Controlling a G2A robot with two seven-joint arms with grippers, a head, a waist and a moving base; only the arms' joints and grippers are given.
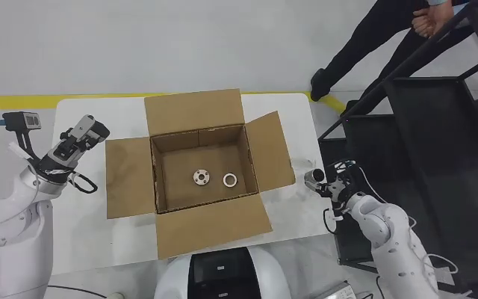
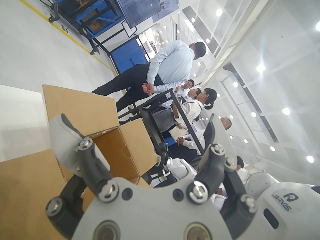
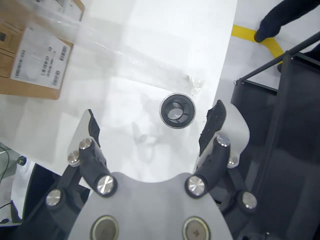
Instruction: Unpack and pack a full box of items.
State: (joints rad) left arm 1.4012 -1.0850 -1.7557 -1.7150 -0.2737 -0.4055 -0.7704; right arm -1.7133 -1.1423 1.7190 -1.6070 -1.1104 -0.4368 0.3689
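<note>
An open cardboard box (image 1: 199,142) stands mid-table with its flaps spread. On its floor lie a small flanged disc (image 1: 200,177) and a white ring (image 1: 230,179). A black round part with a metal rim (image 3: 178,114) stands on the white table near the right edge, also seen from above (image 1: 312,176). My right gripper (image 3: 155,112) is open just above the table, the part lying between its fingertips and nearer one finger, untouched. My left gripper (image 2: 136,123) is open and empty, held left of the box (image 2: 82,106) and higher than its flaps; from above it (image 1: 91,130) sits over the table's left side.
A strip of clear tape (image 3: 100,48) trails from the box's labelled right flap (image 3: 37,58) across the table. A black metal rack (image 1: 403,149) stands close beyond the table's right edge. A person's legs (image 1: 373,45) are on the floor behind it.
</note>
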